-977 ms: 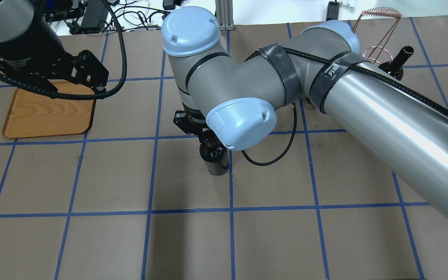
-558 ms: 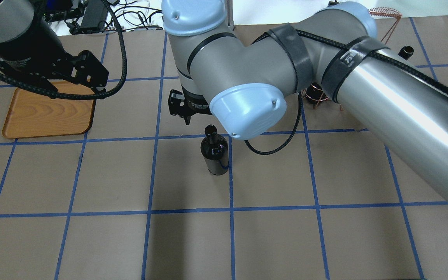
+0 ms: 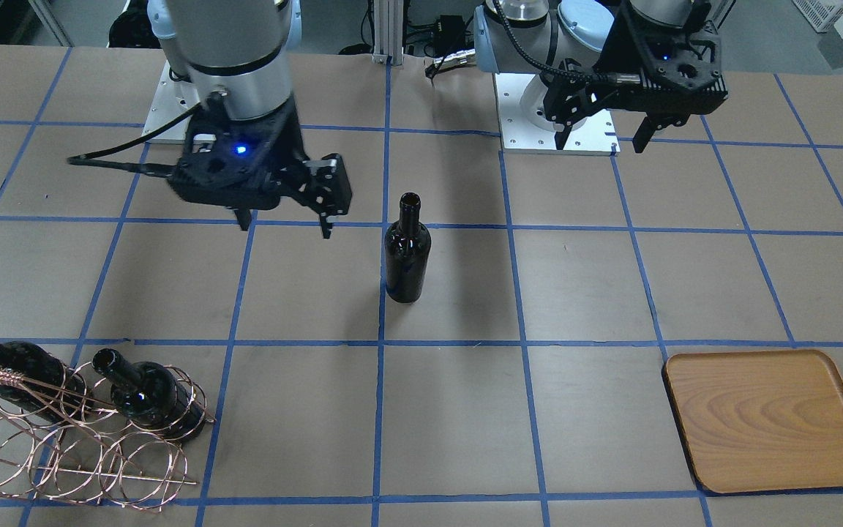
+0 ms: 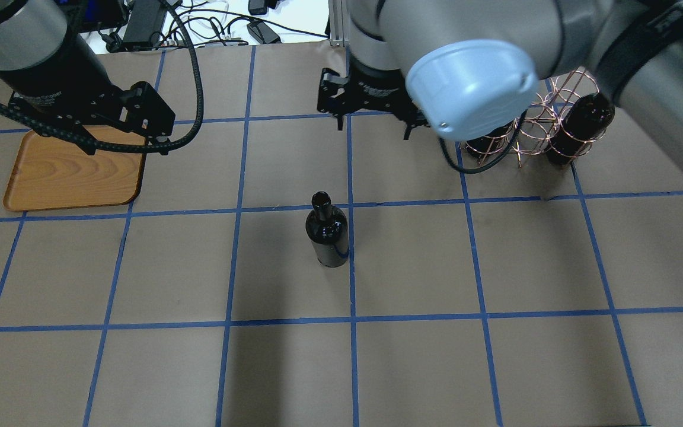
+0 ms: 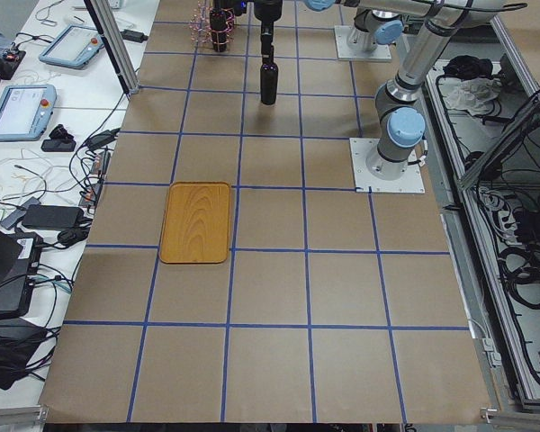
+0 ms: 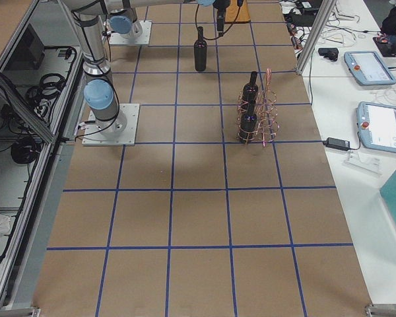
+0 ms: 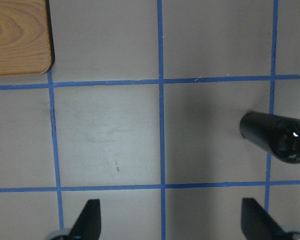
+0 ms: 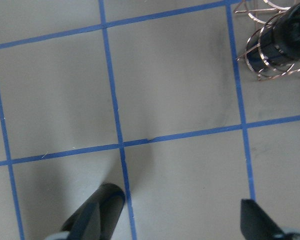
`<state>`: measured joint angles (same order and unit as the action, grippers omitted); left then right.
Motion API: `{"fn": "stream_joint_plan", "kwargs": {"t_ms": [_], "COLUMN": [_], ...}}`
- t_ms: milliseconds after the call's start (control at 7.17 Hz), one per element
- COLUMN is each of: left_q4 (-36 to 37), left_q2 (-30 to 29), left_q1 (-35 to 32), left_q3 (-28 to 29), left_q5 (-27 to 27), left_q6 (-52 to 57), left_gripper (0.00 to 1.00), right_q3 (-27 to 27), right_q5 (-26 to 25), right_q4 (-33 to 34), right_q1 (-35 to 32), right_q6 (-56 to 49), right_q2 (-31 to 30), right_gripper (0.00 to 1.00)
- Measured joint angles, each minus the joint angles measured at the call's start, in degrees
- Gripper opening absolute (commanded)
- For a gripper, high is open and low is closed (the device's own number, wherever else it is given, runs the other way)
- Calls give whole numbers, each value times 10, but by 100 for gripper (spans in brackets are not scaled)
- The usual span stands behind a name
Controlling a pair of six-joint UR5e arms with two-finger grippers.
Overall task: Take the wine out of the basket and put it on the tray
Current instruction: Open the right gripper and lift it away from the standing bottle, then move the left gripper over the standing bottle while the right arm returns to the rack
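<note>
One wine bottle (image 3: 407, 252) stands upright and free on the table's middle, also in the overhead view (image 4: 326, 234) and the left wrist view (image 7: 277, 142). My right gripper (image 3: 286, 223) is open and empty in the air between that bottle and the basket (image 3: 77, 446); it also shows in the overhead view (image 4: 373, 127). The copper wire basket (image 4: 531, 127) holds two more bottles (image 3: 147, 395) (image 3: 8, 362). The wooden tray (image 3: 769, 421) lies bare, also in the overhead view (image 4: 74, 175). My left gripper (image 3: 601, 139) hangs open and empty, high over the table.
Blue tape lines divide the brown table into squares. Both arm bases (image 3: 557, 110) stand along the robot's side. Cables and power bricks (image 4: 146, 24) lie past the table's far edge. In the right wrist view a basketed bottle (image 8: 290, 40) is at the top right.
My right gripper has let go of the bottle's neck, risen and moved away toward the basket. The bottle stays upright where it was. The left arm has barely moved.
</note>
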<state>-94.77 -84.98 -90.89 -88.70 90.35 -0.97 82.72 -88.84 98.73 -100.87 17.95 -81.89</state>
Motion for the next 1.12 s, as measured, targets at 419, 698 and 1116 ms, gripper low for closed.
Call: {"fn": "stream_joint_plan", "kwargs": {"t_ms": [419,698,1116], "left_q4": [86,120,136], "left_q2": [-40,-69,-104], "left_q1": [-117,-174,-205], "left_q3": [-13,-27,-34], "left_q5": [0,2,-2], "left_q6": [-136,-190,-223], "left_gripper": [100,100,100], "right_q3": [1,3,4], "right_q5": [-2,-11,-19], "right_q4": [-23,-29,-46], "right_q1": [98,116,119], "right_q6": [-128,-168,-185], "right_q2": [-14,-15,-15], "right_gripper": [100,100,100]}}
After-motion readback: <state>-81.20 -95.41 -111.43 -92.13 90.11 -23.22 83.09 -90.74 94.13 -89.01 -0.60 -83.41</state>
